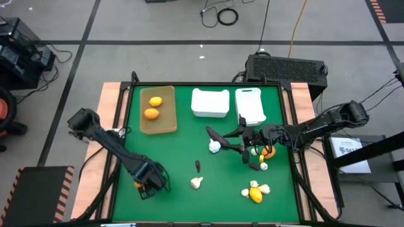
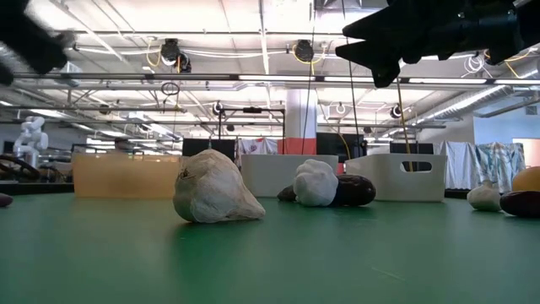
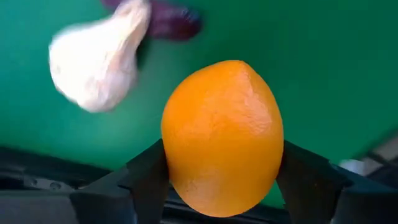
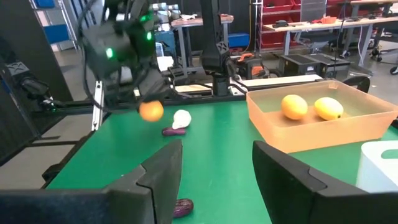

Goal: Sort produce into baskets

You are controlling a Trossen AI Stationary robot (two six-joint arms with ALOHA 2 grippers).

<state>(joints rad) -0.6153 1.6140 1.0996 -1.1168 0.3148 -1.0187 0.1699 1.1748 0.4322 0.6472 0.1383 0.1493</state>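
Note:
My left gripper is near the table's front left and is shut on a round orange fruit. It also shows in the right wrist view. A white garlic bulb and a purple eggplant lie on the green table beyond it. My right gripper is open and empty above the table's middle right. Another garlic bulb and an eggplant lie close by it. The tan tray at the far left holds two orange fruits. Two white bins stand at the far edge. My left gripper pinches the orange fruit's two opposite sides between its two fingers, at about the fruit's widest part. The fingers come from above, pointing down. In the right wrist view the fruit looks lifted clear of the table.
An orange fruit, garlic bulbs and an eggplant piece lie in a cluster under my right arm. Another orange fruit with garlic lies near the front right. There is free green table between the tray and the front edge.

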